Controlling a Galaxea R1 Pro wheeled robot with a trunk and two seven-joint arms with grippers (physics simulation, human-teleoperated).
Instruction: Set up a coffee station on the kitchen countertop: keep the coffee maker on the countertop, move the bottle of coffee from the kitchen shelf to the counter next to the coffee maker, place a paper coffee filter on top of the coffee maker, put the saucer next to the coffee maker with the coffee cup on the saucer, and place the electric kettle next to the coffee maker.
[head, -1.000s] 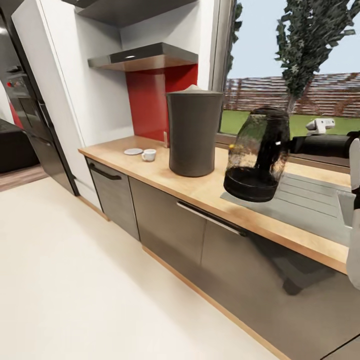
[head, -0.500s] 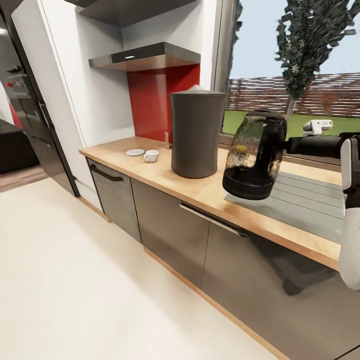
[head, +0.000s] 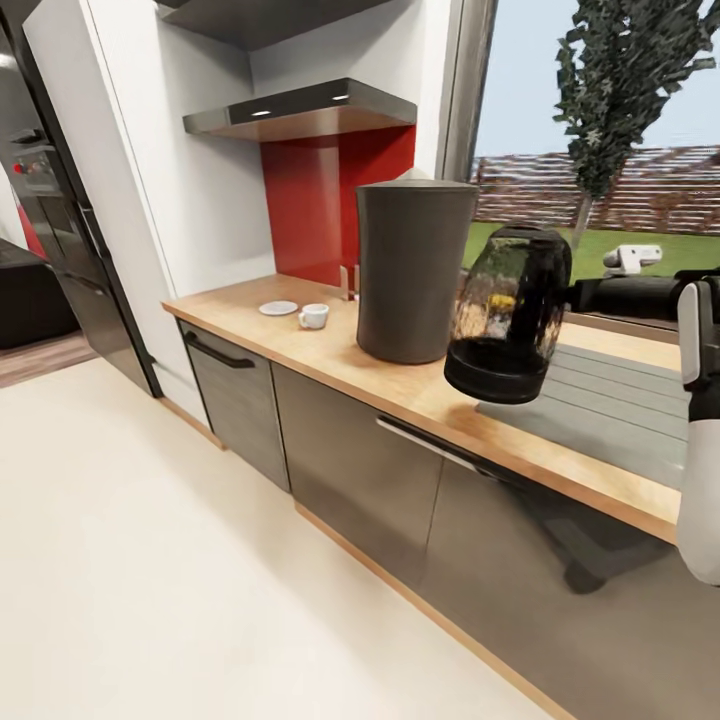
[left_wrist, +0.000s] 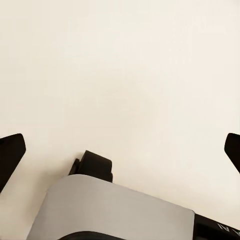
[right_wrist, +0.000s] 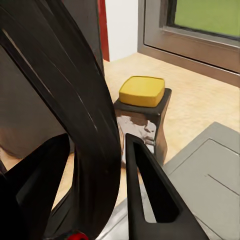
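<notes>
Robot body: white and black shells with black grippers

In the head view, the right arm (head: 700, 420) is seen as a smooth white rounded shell, joined to a black segment, with a narrow light grey strip set along the upper link; a black cylindrical forearm is extended from it. In the right wrist view, the right gripper (right_wrist: 95, 170) is formed of two matte black, tapering, wedge-shaped fingers (right_wrist: 150, 195), and a small red spot is seen at their base. In the left wrist view, the left gripper (left_wrist: 120, 150) is shown by two black fingertips (left_wrist: 11, 150) at the frame edges, above a flat grey housing topped by a small black block.
</notes>
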